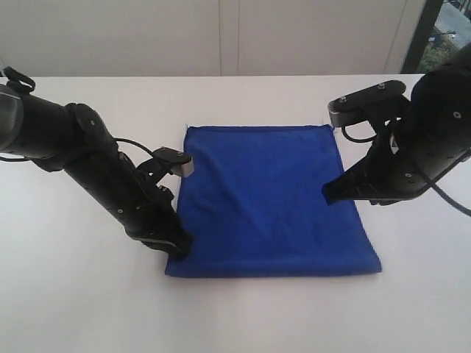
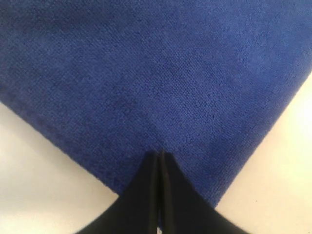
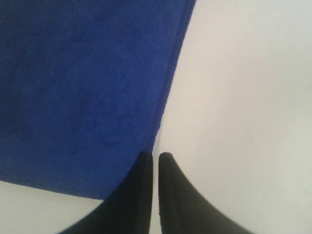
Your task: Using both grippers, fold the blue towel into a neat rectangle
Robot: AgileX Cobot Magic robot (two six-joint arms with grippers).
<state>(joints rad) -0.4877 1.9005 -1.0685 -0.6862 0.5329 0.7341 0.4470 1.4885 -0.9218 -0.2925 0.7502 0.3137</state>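
Observation:
The blue towel (image 1: 272,198) lies flat on the white table as a rough rectangle. My left gripper (image 1: 180,248) is down at the towel's near left corner. In the left wrist view its fingers (image 2: 160,155) are pressed together over that corner of the blue towel (image 2: 156,73), and I see no cloth between them. My right gripper (image 1: 327,195) hovers at the towel's right edge, about halfway along it. In the right wrist view the right gripper (image 3: 155,156) shows only a thin slit between its fingers, empty, right beside the hem of the blue towel (image 3: 83,87).
The white table (image 1: 88,309) stretches all round the towel. A pale wall runs along its far edge, and a dark window frame (image 1: 423,37) stands at the back right.

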